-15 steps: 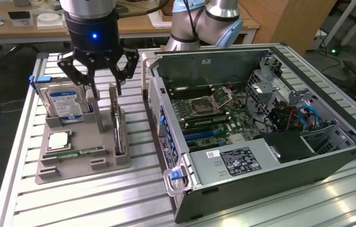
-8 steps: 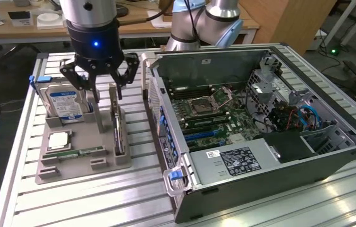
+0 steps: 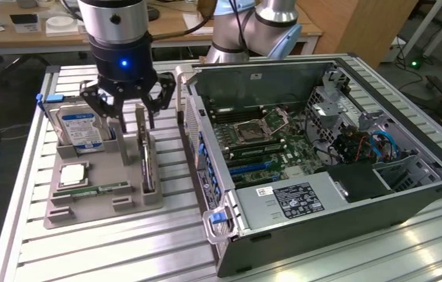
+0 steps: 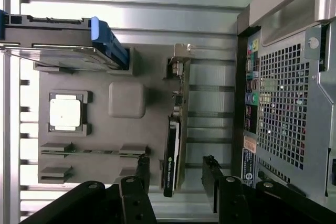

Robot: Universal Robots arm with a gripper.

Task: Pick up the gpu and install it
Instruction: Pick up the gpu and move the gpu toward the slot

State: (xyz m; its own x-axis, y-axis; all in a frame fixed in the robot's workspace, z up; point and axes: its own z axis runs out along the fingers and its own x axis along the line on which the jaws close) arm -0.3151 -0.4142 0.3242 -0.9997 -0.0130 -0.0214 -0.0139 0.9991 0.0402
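Note:
The gpu [image 3: 147, 160] stands on edge in a slot of the grey holder tray [image 3: 103, 207], a thin card with a black face. My gripper [image 3: 133, 122] hangs open just above its black end, one finger on each side of the card and apart from it. In the wrist view the gpu [image 4: 175, 129] appears edge-on, its silver bracket at one end, and it runs between my two black fingertips [image 4: 143, 170], with the gripper [image 4: 176, 176] centred over its black end. The open computer case [image 3: 307, 147] lies at the exterior view's right, its motherboard with blue slots [image 3: 251, 168] exposed.
On the same tray sit a silver hard drive with a blue label [image 3: 80, 126], a square processor [image 3: 72, 174] and a narrow memory stick [image 3: 99, 188]. The case's back panel [image 4: 289, 103] stands close beside the tray. Slatted aluminium table [image 3: 127, 247] lies underneath; desks stand behind.

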